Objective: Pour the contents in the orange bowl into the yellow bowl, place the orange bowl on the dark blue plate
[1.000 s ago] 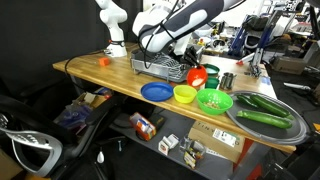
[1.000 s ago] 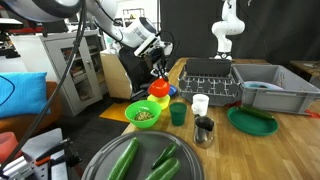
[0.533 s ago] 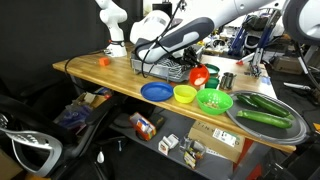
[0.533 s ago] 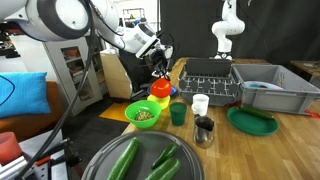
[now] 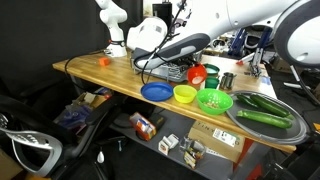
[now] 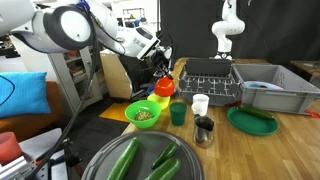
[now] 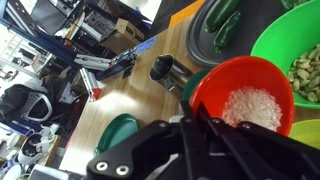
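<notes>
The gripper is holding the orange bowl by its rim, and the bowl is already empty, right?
Not empty. The gripper holds the orange bowl by its rim, but the wrist view shows white grains lying inside it.

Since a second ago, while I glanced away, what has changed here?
The gripper, shut on the orange bowl, carried it slightly rightward in an exterior view. Nothing was let go; its white grains remain. The yellow bowl, dark blue plate and green bowl stayed put.
</notes>
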Robot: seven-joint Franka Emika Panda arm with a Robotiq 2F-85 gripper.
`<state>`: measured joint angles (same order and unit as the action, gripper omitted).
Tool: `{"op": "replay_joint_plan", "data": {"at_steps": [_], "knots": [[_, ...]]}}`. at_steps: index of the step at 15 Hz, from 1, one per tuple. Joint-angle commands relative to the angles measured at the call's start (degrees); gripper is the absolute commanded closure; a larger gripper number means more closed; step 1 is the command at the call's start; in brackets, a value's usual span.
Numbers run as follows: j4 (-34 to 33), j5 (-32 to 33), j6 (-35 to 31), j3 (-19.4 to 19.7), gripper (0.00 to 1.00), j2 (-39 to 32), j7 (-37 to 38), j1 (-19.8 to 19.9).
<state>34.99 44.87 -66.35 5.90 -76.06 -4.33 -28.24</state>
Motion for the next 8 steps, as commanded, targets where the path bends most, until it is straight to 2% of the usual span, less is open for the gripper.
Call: {"op": "replay_joint_plan", "data": {"at_steps": [1, 4, 5, 6, 8], "knots": [[-5.1, 1.2, 1.7, 1.6, 0.98, -3.1, -2.9, -1.3], [-6.7, 1.5, 1.7, 2.5, 0.98, -4.5, -3.0, -2.1], [-2.7, 0.5, 0.0, 1.2, 0.98, -1.9, -0.6, -1.7], [-2.9, 0.5, 0.0, 1.3, 0.93, -2.2, -0.6, -1.9], [-2.9, 0.5, 0.0, 1.3, 0.93, -2.3, -0.5, -1.9]]}}
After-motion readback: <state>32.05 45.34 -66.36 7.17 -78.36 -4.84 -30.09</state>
